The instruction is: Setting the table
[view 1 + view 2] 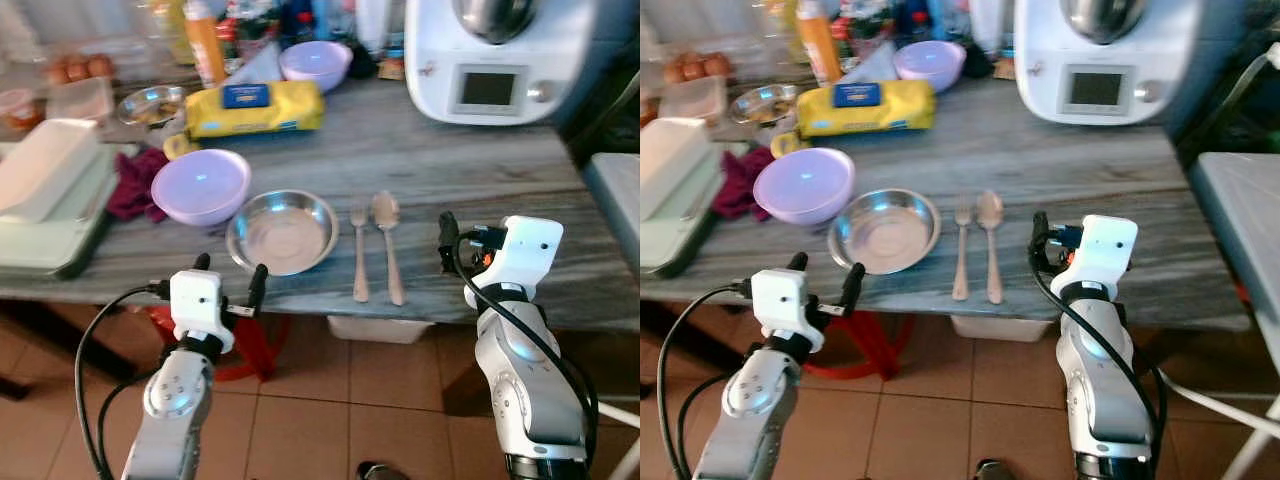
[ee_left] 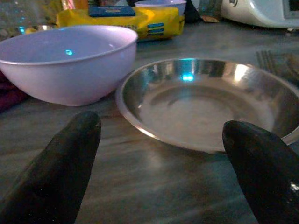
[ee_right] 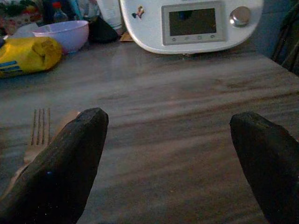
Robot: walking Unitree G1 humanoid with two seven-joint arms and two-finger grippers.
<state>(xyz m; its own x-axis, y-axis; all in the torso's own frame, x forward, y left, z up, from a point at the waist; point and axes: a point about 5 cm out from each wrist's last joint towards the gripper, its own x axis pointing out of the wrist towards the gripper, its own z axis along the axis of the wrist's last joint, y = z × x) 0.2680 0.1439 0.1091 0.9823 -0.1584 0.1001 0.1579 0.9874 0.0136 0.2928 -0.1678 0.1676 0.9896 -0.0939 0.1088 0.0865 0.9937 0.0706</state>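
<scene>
— How far along was the table?
— A round steel dish (image 1: 283,232), metal fork (image 1: 359,250) and spoon (image 1: 388,243) lay at the near edge of the grey table (image 1: 450,180). My left gripper (image 1: 229,279) and right gripper (image 3: 168,163) hovered wide and empty; the lilac plastic bowl (image 1: 200,186) looked unplaced.

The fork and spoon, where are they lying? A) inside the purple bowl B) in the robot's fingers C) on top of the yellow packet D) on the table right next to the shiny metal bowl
D. The fork and spoon lie side by side on the table, just to the robot's right of the metal bowl; nothing is holding them.
</scene>
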